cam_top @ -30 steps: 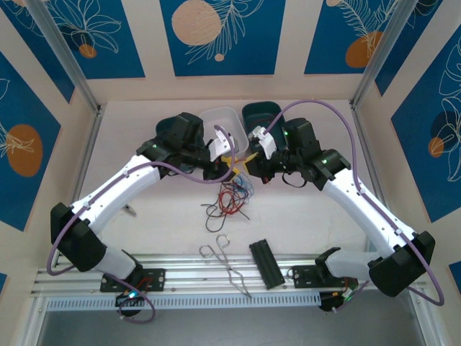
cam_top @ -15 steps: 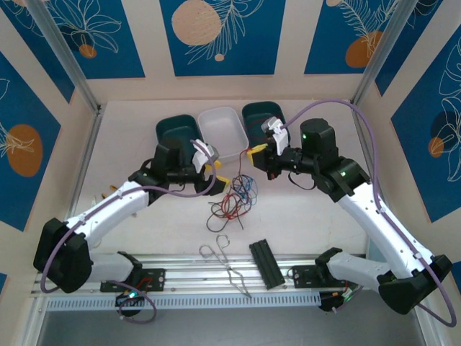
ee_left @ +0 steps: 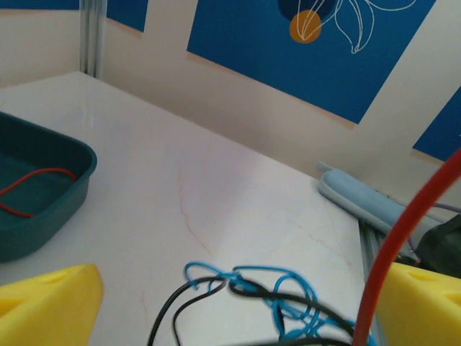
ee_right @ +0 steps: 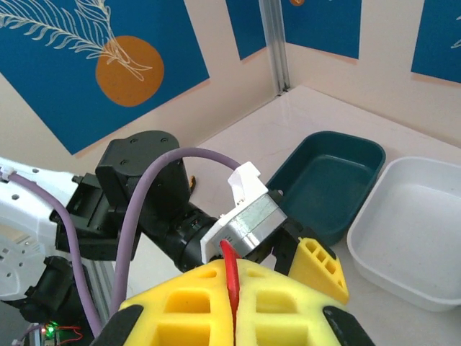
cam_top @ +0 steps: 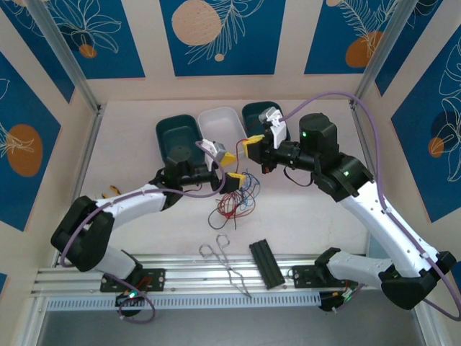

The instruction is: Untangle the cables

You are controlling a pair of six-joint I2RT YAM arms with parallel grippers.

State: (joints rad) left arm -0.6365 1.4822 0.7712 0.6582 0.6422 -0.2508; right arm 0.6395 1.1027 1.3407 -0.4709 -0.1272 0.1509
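The cables [cam_top: 234,199] lie mostly knotted on the desk [cam_top: 302,216], so I'd say most of the job remains. One red cable [ee_left: 32,180] sits in a teal tray [ee_left: 75,173]. The right pincer [ee_right: 233,288] pinches a red strand [ee_right: 230,263]; the left pincer [cam_top: 230,166] stands spread beside the knot.
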